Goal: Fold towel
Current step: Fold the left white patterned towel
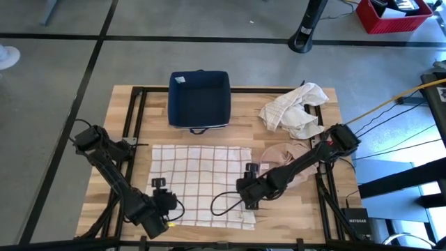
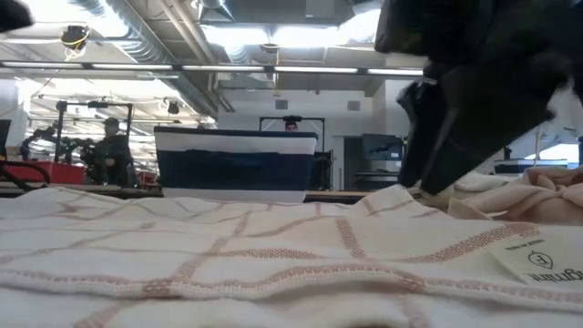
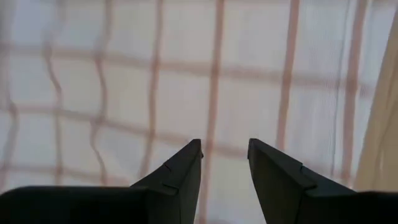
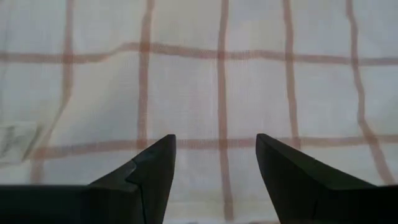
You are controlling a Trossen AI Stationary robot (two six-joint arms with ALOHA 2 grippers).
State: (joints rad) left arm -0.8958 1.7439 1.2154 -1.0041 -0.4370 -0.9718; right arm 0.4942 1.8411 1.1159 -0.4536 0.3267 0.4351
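the checked towel [image 1: 201, 183] lies flat at lower centre of the table [image 1: 279, 209] — the left gripper [image 1: 159, 188] over its left edge, the right gripper [image 1: 249, 176] over its right edge, both released, holding nothing.

Two dark robot arms, black from end to end.
The left arm [image 1: 115, 174] and right arm [image 1: 306, 162] are slim jointed links; a black cable [image 1: 224, 201] loops by the right wrist, a small yellow mark sits near the left one. Fingers [image 4: 149, 180] are matte black wedges with stepped edges.
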